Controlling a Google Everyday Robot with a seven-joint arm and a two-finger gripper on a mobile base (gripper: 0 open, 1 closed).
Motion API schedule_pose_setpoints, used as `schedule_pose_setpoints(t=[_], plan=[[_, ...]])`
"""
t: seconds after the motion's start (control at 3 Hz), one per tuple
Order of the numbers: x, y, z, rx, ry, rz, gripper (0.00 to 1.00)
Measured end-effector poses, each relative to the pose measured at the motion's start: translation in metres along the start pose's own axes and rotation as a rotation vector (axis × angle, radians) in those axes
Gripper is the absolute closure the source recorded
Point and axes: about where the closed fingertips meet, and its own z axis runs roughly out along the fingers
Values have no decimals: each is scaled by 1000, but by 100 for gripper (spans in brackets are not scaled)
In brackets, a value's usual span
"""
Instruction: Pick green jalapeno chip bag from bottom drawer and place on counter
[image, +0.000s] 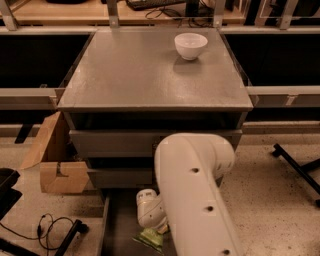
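Observation:
The bottom drawer (116, 225) is pulled open at the foot of the grey cabinet. The green jalapeno chip bag (149, 239) is pinched in my gripper, and a crinkly green part shows at the gripper's tips. My gripper (158, 228) is down inside the drawer right at the bag, mostly hidden behind the white wrist (149, 209) and the big white arm (197, 200). It is closed on the bag. The counter (140, 70) is the wide grey cabinet top above.
A white bowl (190, 45) stands at the counter's back right. Two shallower grey drawers (112, 142) sit shut above the open one. An open cardboard box (52, 160) stands left of the cabinet, with black cables (50, 227) on the floor. A black stand leg (297, 167) lies at right.

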Motion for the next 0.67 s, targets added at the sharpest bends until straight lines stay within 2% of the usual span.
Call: schedule_pose_setpoints(t=[0.33, 0.67], plan=[[1, 21, -75, 64, -16, 65, 100], [27, 68, -130, 67, -40, 122, 100]])
